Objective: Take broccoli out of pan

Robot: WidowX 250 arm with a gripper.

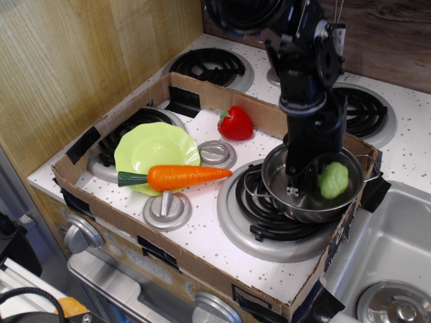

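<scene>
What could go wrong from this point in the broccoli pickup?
The broccoli sits against the pan's right wall, beside the gripper rather than between its fingers, so a close here might grab nothing or just nudge it. The gripper is low inside the pan near the wall; pressing sideways could tip or slide the pan on its burner. The pan sits close to the cardboard edge, so a shove might push it against that.

A light-green scalloped plate [153,147] is set on the speckled counter [222,242] inside a taped cardboard frame [202,270]. An orange carrot [182,177] is laid across its near rim. A red strawberry [236,124] is placed farther back, beside two grey burner caps [217,153].
</scene>
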